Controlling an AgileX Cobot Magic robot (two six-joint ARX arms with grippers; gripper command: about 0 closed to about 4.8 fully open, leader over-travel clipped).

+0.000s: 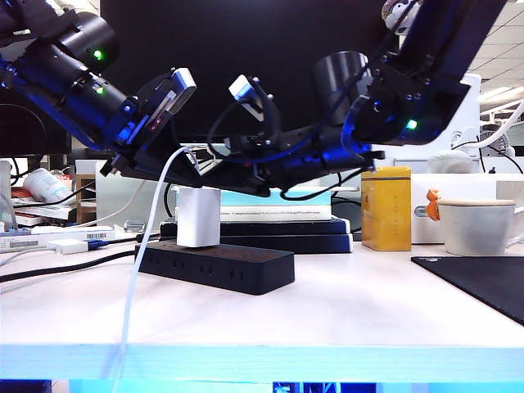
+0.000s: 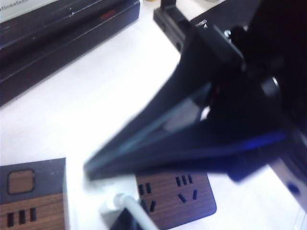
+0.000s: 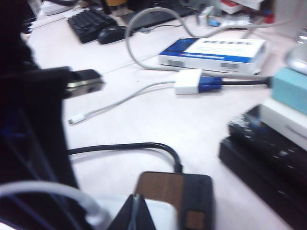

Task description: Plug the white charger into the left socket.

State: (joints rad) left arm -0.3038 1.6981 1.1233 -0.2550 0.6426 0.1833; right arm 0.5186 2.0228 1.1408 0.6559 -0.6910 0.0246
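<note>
My left gripper (image 1: 195, 172) hangs just above the white charger (image 1: 199, 217), its two fingers pressed together with nothing between them. My right gripper (image 1: 254, 185) reaches in from the other side, its tip also just over the charger's top, likewise closed and empty. From the exterior view I cannot tell whether either tip actually touches the charger; the dark fingers overlap each other there.

In my left wrist view, a closed, blurred black wedge of gripper fingers (image 2: 158, 139) covers most of the picture and lies across the charger (image 2: 96, 191), of which only a washed-out white patch shows. The white cable (image 2: 132, 211) leaves it and runs out of the frame. In my right wrist view my own closed tip (image 3: 136, 213) is cut off at the frame edge, and the charger (image 3: 158, 215) is a pale sliver beside it.

The charger stands upright on the black power strip (image 1: 217, 266), at the end where the black cord (image 1: 57, 270) leaves it. The left socket (image 1: 190, 248) is hidden beneath the charger, so I cannot see the prongs or how deep they sit. The strip's free outlets (image 2: 184, 187) show beyond.

Behind lie stacked books (image 1: 270, 221), a yellow box (image 1: 386, 209) and a white cup (image 1: 479, 225), partly cropped. A white adapter with a blue connector (image 3: 196, 82) lies well apart.
</note>
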